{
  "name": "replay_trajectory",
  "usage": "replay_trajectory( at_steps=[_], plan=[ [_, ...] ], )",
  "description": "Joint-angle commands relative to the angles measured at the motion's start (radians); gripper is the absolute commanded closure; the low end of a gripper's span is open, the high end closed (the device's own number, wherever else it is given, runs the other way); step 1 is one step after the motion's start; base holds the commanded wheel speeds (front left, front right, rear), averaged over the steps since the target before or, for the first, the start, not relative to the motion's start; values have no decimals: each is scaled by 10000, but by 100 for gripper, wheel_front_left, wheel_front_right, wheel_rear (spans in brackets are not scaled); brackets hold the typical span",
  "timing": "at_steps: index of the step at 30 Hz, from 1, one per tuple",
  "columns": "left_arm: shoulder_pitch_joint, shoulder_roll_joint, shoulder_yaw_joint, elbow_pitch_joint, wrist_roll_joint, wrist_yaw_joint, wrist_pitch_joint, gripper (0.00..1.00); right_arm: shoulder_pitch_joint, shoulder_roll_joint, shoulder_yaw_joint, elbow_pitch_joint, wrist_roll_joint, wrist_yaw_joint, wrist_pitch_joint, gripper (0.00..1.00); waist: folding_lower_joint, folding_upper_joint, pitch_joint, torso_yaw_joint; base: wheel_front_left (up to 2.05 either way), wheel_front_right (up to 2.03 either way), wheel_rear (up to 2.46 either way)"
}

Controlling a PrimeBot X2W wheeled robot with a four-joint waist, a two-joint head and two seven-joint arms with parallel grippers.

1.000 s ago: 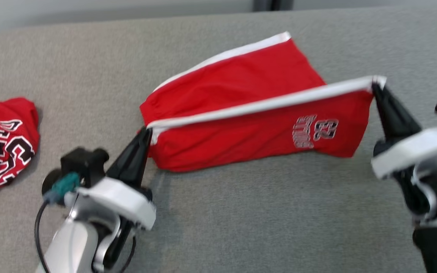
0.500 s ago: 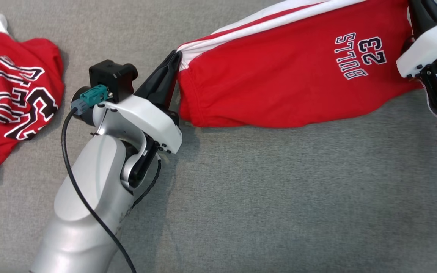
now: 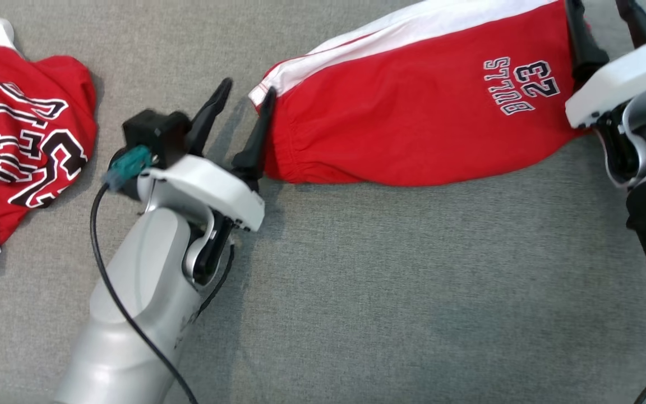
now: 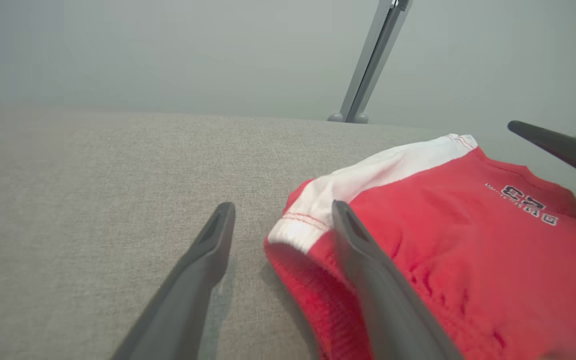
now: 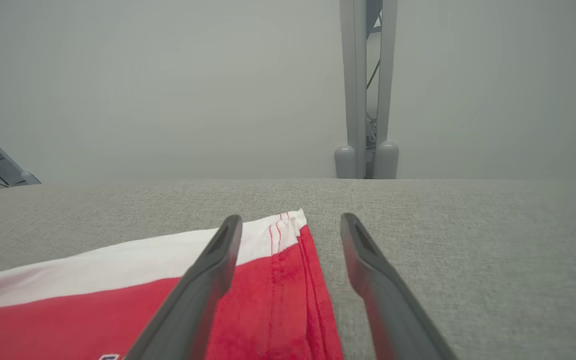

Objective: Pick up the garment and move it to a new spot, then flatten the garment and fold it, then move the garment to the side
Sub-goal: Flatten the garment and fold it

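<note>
- Left gripper [image 3: 248, 88]: I see its fingers [image 3: 211, 112] spread wide and pinching nothing. The inner finger lies against the waistband end of the shorts [image 3: 401, 123], and the outer one is over bare table [image 3: 384, 292].
- From the left wrist, the white corner of the shorts [image 4: 443, 240] sits between the tips of the gripper [image 4: 283, 206], loose on the cloth.
- Right gripper [image 3: 600, 17]: its fingers are spread too, and it grips nothing. From its wrist, the gripper [image 5: 290, 219] straddles the hem edge of the shorts [image 5: 118, 280], with one finger over red fabric and the other over table.
- Left forearm rises from the lower left, leaning right, fingers pointing up and away from me. Right arm comes in along the right edge, with its fingertips running off the top of the head view.
- The shorts lie on the table between the two grippers, waistband to the left. The printed leg is to the right and the white stripe runs along the far side.
- A jersey [image 3: 20, 140] lies crumpled at the far left, well apart from the shorts, with a strip of bare table between it and the left gripper.
- The near side of the table is wide and bare. The far edge runs just behind the shorts, and a post [image 5: 366, 90] stands beyond it.
</note>
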Motion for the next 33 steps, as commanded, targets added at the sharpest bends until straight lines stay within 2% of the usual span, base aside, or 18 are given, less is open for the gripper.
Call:
replay_trajectory(
  at_steps=[1,4,7,12,21,33],
  plan=[
    [200,117,101,-47,36,117,-166,0,245,-85,20,-96,107,-7,-153,0,0,0,-215,-173,0,0,0],
    [598,245,263,-407,234,475,-660,0,689,-185,-29,-545,110,-7,-301,0,0,0,-511,-361,0,0,0],
    [1134,426,517,-1007,453,888,-916,0,1366,-324,-519,-1596,-175,-7,-328,0,0,0,-802,-572,0,0,0],
    [2056,789,935,-2253,935,1375,-1039,0,2854,-45,-1393,-3264,-1009,-5,-317,0,0,0,-1200,-976,0,0,0],
    [3450,1106,1537,-3347,1298,1558,-1040,0,5096,720,-2181,-4808,-2093,-5,-313,0,0,0,-1821,-1495,0,0,0],
    [3866,1073,1694,-3271,1386,1582,-1043,0,5930,1027,-2459,-5051,-2385,-5,-293,0,0,0,-2132,-1670,0,0,0]
  ],
)
